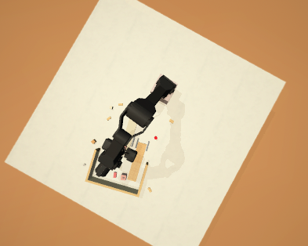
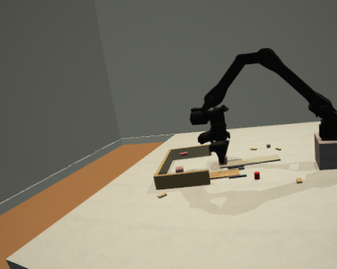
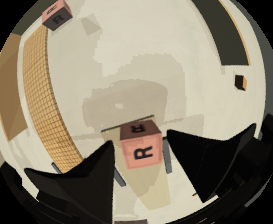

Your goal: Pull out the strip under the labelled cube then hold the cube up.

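Note:
A pink cube marked R (image 3: pixel 142 150) (image 2: pixel 225 159) sits at the far end of a pale yellow strip (image 3: pixel 154 192) (image 2: pixel 265 160) (image 1: pixel 131 125), which lies between two grey rails. My gripper (image 3: pixel 140 139) (image 2: pixel 222 162) is partly open, with one finger on each side of this cube and a visible gap on both sides. In the top view the arm hides the cube. A second pink cube marked R (image 3: pixel 57 15) (image 1: pixel 124 176) (image 2: pixel 179 170) stands inside the walled frame, beside an orange-tan gridded strip (image 3: pixel 37 75) (image 1: pixel 136 164) (image 2: pixel 225 174).
The frame's walls (image 1: pixel 113 186) (image 2: pixel 183 180) enclose three sides and are open toward the arm's base. A small red block (image 1: pixel 114 175) (image 2: pixel 183 153) lies inside. A red cylinder (image 1: pixel 155 137) (image 2: pixel 256 176) stands outside near the rails. Several small tan pieces are scattered around.

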Robot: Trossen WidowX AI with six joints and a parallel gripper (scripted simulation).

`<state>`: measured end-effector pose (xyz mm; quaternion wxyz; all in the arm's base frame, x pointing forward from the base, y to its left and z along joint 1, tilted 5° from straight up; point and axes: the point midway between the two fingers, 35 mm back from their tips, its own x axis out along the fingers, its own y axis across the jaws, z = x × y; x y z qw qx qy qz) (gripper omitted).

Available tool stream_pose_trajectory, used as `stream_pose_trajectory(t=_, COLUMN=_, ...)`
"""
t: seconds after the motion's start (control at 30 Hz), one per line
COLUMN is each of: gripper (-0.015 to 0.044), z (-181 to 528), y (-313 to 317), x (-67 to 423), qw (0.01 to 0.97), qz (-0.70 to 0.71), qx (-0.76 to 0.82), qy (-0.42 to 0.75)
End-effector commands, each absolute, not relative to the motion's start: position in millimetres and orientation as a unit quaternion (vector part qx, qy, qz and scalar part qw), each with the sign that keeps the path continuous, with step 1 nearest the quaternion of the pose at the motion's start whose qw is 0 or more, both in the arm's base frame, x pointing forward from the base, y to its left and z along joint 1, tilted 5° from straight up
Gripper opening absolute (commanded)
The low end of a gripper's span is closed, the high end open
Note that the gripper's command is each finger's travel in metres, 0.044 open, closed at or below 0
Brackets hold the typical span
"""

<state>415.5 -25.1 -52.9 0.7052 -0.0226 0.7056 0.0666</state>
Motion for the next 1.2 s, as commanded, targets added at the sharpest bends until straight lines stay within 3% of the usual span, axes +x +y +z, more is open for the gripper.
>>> stream_pose_trajectory(t=0.0, gripper=0.0250, z=-58, y=-24, x=415, qw=0.705, qz=0.066, qx=-0.019, qy=0.706)
stream_pose_trajectory(t=0.03, gripper=0.0250, z=-58, y=-24, x=415, qw=0.705, qz=0.066, qx=-0.019, qy=0.706)
stream_pose_trajectory(t=0.17, gripper=0.0145, z=-55, y=-25, x=415, qw=0.705, qz=0.067, qx=-0.023, qy=0.706)
stream_pose_trajectory(t=0.4, gripper=0.0098, z=-55, y=-25, x=415, qw=0.705, qz=0.067, qx=-0.023, qy=0.706)
stream_pose_trajectory(t=0.53, gripper=0.0000, z=-53, y=-25, x=413, qw=0.705, qz=0.067, qx=-0.022, qy=0.706)
stream_pose_trajectory(t=1.17, gripper=0.0000, z=-13, y=-24, x=354, qw=0.703, qz=0.066, qx=-0.019, qy=0.708)
